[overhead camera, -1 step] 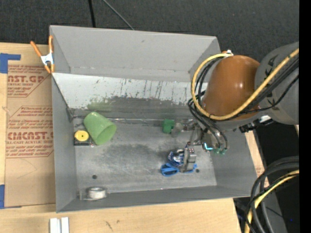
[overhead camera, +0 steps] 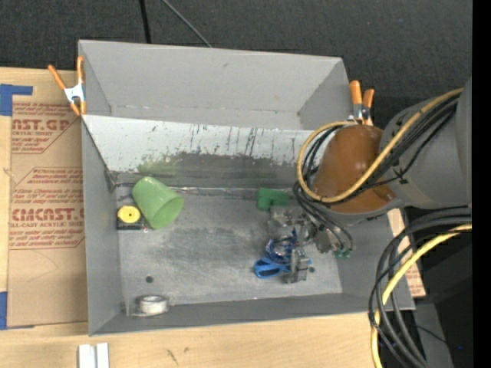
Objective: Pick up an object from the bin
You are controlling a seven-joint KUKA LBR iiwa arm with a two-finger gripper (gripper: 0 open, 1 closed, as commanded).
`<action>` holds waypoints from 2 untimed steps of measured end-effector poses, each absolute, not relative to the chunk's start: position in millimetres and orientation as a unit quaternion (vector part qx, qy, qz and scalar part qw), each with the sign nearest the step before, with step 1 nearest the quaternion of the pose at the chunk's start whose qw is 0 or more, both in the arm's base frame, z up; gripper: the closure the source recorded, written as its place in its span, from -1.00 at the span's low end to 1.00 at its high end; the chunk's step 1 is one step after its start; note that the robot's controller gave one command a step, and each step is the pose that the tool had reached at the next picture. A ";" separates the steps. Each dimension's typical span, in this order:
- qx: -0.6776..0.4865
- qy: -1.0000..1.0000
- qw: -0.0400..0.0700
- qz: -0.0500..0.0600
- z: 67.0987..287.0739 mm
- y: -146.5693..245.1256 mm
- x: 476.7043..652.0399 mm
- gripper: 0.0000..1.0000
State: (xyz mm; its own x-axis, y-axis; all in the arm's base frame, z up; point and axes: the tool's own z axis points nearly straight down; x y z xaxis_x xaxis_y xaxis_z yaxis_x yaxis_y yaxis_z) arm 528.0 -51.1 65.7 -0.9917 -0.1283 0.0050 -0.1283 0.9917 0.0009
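At the left of the frame, a small yellow disc-like thing with a dark centre lies on the floor of the grey metal bin, against its left wall; what it is cannot be made out. Just beside it, to the right, a light green plastic cup lies tipped on its side and hides part of it. In the bin's lower left corner sits a small silvery round thing, perhaps a cap or a roll, too small to tell.

Right of centre, a small green block rests near the foot of the back wall. Below it, at the lower right of the floor, lies a blue thing of tangled or looped shape. The gripper is down on its right end, with blue parts showing to the left of and between the metal pieces. The metal and the blue run together there, so it cannot be told whether the fingers are apart or together, or whether they touch it.

Above and to the right, the arm's brown-orange wrist cover and looping yellow and black cables hide the bin's right wall.
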 end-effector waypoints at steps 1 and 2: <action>0.065 -0.998 0.000 0.000 69.7 -49.9 529.6 1.00; 0.049 -0.999 -0.006 0.001 266.6 -45.4 546.8 1.00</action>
State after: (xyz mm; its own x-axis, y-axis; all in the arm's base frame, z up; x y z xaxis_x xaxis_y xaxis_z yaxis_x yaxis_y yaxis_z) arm 546.8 -45.4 266.6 -0.9950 -0.0988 -0.0119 -0.0988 0.9951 -0.0024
